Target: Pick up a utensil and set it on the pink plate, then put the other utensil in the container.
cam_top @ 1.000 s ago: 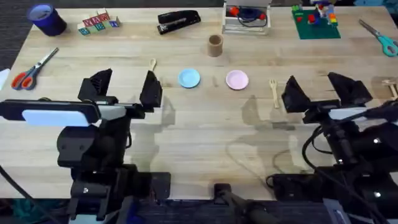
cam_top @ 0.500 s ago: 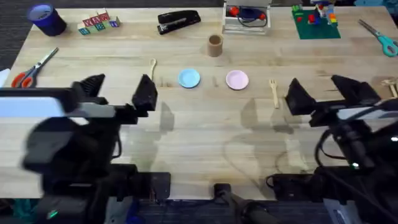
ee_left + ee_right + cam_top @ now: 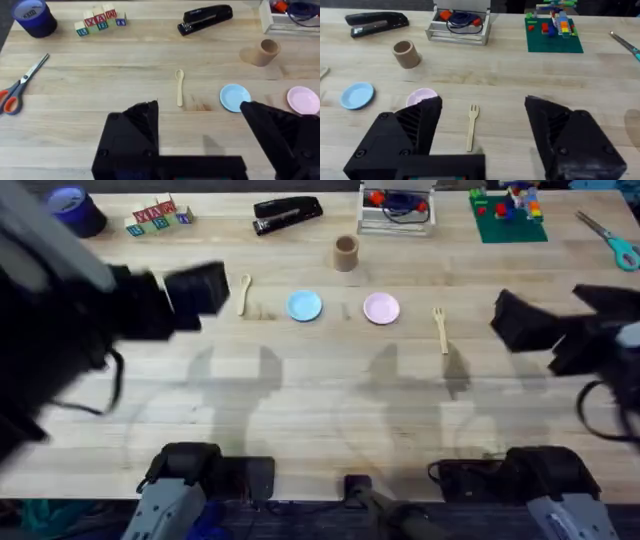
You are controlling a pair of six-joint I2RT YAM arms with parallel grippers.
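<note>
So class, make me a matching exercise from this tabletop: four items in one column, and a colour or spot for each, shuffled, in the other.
Items:
1. spoon
2. fork
3. container
4. plate nearest the fork

Descriptions:
A. pale pink
B. tan-brown, standing upright behind the two plates
C. lies left of the blue plate
D. lies right of the pink plate

Pairs: 1-C, 2-D, 3-B, 4-A

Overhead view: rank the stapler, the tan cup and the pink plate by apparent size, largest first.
1. Stapler, clearly the largest.
2. and 3. Pink plate and tan cup: too close to rank.
</note>
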